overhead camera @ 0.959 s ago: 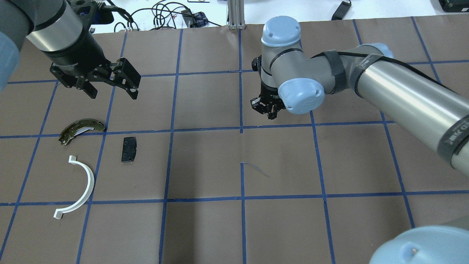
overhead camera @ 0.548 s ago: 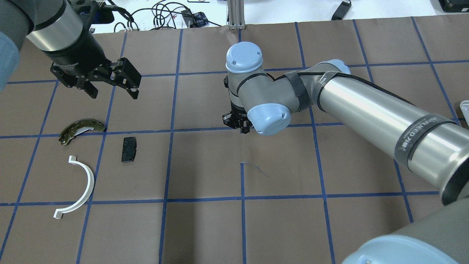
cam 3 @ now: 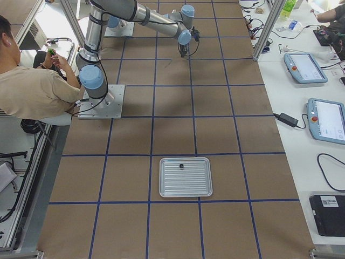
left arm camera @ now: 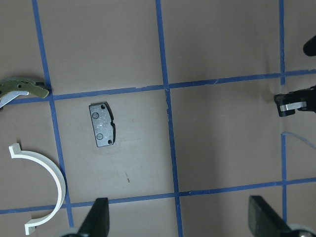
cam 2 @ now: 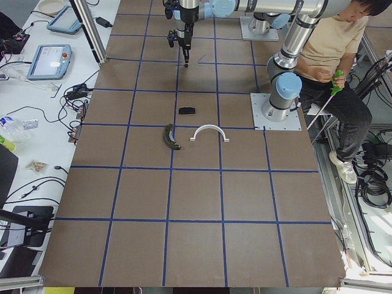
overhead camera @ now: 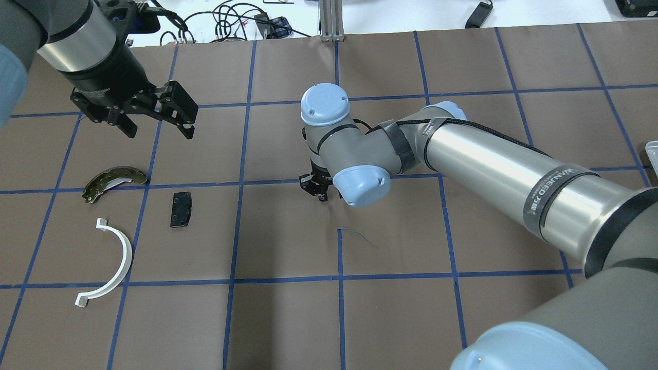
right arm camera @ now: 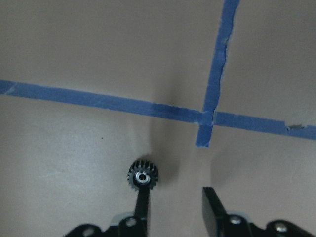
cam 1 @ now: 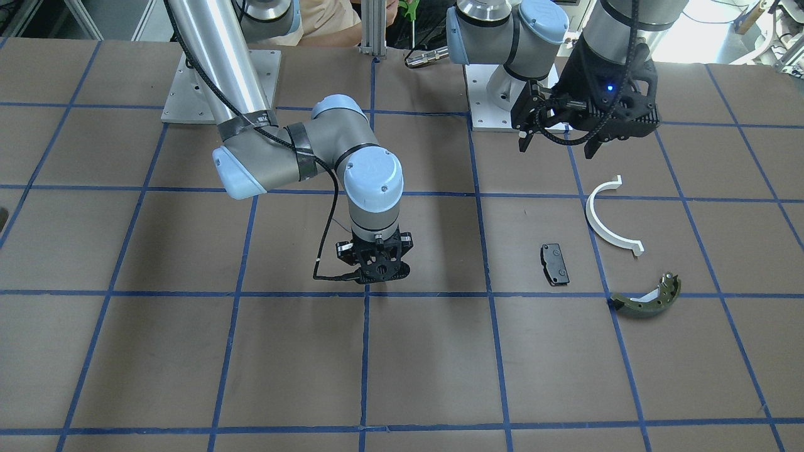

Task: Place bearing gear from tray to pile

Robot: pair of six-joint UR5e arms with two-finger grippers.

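Observation:
A small black bearing gear (right arm camera: pixel 142 177) with a silver centre sits just past one fingertip (right arm camera: pixel 141 205) of my right gripper (right arm camera: pixel 176 193), seemingly on the paper, with no finger on its other side. The right gripper (overhead camera: pixel 316 191) is open, low over the table's middle (cam 1: pixel 375 276). The pile lies far to its left: a white half-ring (overhead camera: pixel 115 262), a black brake pad (overhead camera: pixel 180 209) and an olive brake shoe (overhead camera: pixel 113 181). My left gripper (overhead camera: pixel 158 131) hangs open and empty above the pile. The tray (cam 3: pixel 186 186) sits far off on the right.
A small dark part (cam 3: pixel 181 165) lies on the tray. A loose curl of blue tape (overhead camera: pixel 357 234) sticks up near the table's middle. Cables and a metal post (overhead camera: pixel 331 20) are at the far edge. An operator sits beside the robot's bases.
My right arm has swung left and nearer across the table, from the right of the centre line to just left of it. The left arm has not moved.

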